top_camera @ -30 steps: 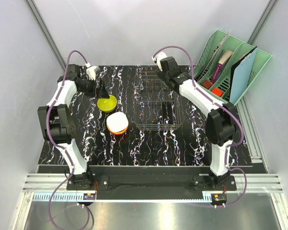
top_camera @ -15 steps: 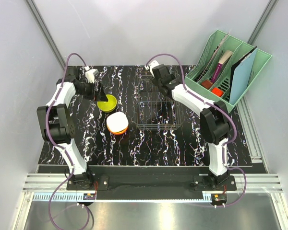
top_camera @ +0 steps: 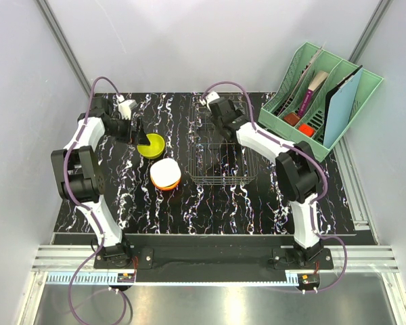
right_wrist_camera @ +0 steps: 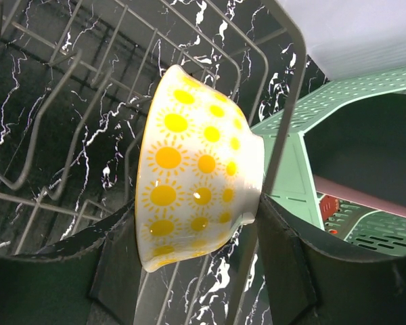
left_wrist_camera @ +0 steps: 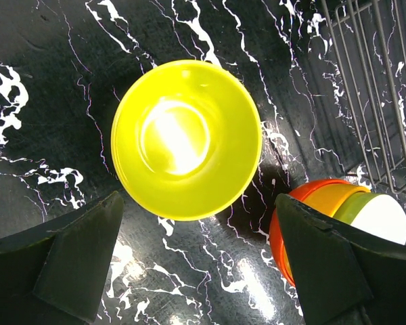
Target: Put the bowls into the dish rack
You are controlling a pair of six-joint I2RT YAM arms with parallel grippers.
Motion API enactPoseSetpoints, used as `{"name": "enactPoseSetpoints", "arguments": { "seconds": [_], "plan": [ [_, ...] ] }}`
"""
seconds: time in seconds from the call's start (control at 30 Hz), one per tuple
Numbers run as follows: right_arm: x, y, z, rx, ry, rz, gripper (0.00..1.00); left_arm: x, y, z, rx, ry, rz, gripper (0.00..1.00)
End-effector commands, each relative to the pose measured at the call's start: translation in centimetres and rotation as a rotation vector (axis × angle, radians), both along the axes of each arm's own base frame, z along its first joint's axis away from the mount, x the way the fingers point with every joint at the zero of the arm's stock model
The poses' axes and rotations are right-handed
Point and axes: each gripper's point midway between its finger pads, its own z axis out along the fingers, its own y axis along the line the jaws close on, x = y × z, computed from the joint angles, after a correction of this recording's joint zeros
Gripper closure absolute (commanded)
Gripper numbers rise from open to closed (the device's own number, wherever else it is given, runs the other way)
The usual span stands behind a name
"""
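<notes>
My right fingers (right_wrist_camera: 111,271) are clamped on the sun bowl (right_wrist_camera: 196,169), which is tipped on edge with its rim to one side. I read that as the way to slot it upright between the wires at the far end of the rack (top_camera: 220,181) rather than lay it flat and waste room. Whether it already touches a wire, I cannot tell from the wrist view. The left fingers (left_wrist_camera: 71,254) are spread wide with nothing in them, hovering straight over the yellow bowl (left_wrist_camera: 186,139). It sits mouth up on the counter (top_camera: 135,203), just left of the rack, so I take that one as next to go. Near it, towards me, is a stack (top_camera: 165,174) of nested bowls, orange at the bottom and white on top, close to the rack's near left corner but outside it. So by my reckoning the loading has barely begun. The counter is black with white marbling and throws glare. The yellow bowl is glossy too, so I would expect a slippery rim. Plain pale walls close the cell in, and a green organiser (top_camera: 318,95) stands at the far right, just beside the rack, which leaves my right arm little room there.
</notes>
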Motion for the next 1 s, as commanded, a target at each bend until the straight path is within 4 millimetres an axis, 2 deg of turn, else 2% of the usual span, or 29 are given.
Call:
{"name": "enactPoseSetpoints", "arguments": {
  "seconds": [0.0,0.27,0.33,0.37,0.43,0.47,0.53,0.63,0.83,0.97],
  "plan": [
    [0.8,0.9,1.2,0.001,-0.084,-0.029,0.83,0.0,-0.3,-0.1,-0.026,-0.020,-0.028,0.01],
    [1.0,1.4,0.8,-0.009,-0.083,-0.028,0.44,-0.1,-0.1,-0.3,-0.028,-0.017,-0.029,0.01],
    [1.0,1.4,1.1,-0.010,-0.089,-0.029,0.38,-0.1,0.0,-0.4,-0.030,-0.014,-0.028,0.01],
    [1.1,1.5,1.2,-0.007,-0.092,-0.026,0.28,-0.1,0.0,-0.4,-0.032,-0.014,-0.029,0.01],
    [1.0,1.5,1.4,-0.013,-0.091,-0.023,0.23,-0.1,-0.1,-0.5,-0.032,-0.011,-0.029,0.01],
    [1.0,1.6,1.6,-0.010,-0.094,-0.018,0.15,-0.1,-0.1,-0.5,-0.034,-0.012,-0.029,0.01],
    [1.0,1.7,1.6,-0.007,-0.091,-0.010,0.14,-0.1,-0.1,-0.4,-0.038,-0.012,-0.031,0.01],
    [0.9,1.8,1.7,-0.006,-0.087,-0.005,0.06,-0.2,-0.2,-0.5,-0.040,-0.010,-0.032,0.01],
    [0.6,2.5,2.7,0.022,-0.072,0.033,0.01,-0.2,-0.2,-0.4,-0.039,-0.013,-0.032,0.01],
    [-0.5,3.4,3.6,0.071,-0.019,0.097,0.00,-0.2,-0.2,-0.4,-0.043,-0.013,-0.033,0.01]
  ]
}}
